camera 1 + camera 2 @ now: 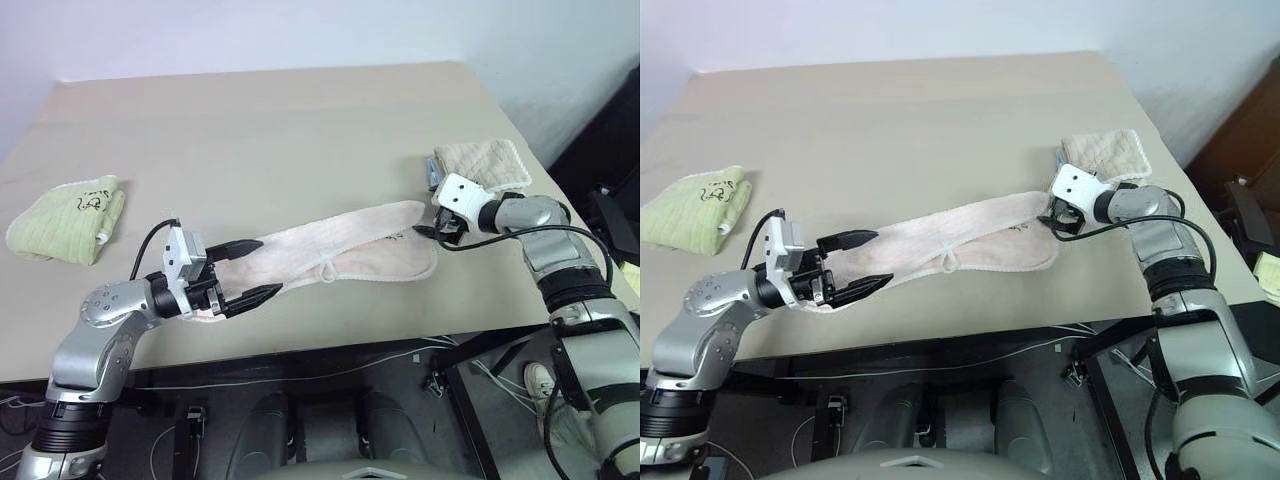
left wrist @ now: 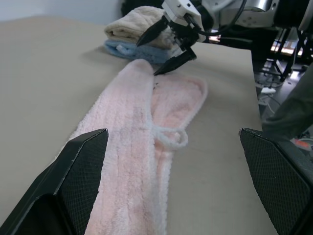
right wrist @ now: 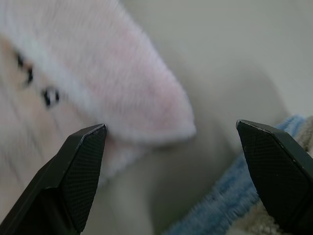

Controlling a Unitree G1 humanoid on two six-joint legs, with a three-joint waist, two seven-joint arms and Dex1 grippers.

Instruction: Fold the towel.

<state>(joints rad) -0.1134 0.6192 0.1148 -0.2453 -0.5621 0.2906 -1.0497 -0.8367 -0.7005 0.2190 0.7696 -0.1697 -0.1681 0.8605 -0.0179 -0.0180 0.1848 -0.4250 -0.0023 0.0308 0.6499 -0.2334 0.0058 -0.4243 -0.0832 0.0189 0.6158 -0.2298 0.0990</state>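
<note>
Towel point(image 1: 345, 248), pale pink, lies in long folded strip diagonally across near half of table point(image 1: 280, 130); white loop point(image 1: 327, 270) on near edge.

Eye views: left gripper point(image 1: 255, 270) at towel's near-left end, jaws wide, holding nothing. Right gripper point(image 1: 437, 226) at far-right end, jaws apart, empty. Green towel point(image 1: 68, 218) far left. Beige towel point(image 1: 485, 163) just beyond right gripper.

Left wrist view: blue towel point(image 2: 132, 50) under beige one.

Right wrist view: towel tip between spread fingers point(image 3: 73, 181), ungripped.

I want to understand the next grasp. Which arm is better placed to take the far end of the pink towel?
Probably the right. The right gripper is open at the pink towel's end beside the stacked towels. The left gripper is open over the opposite end.
</note>
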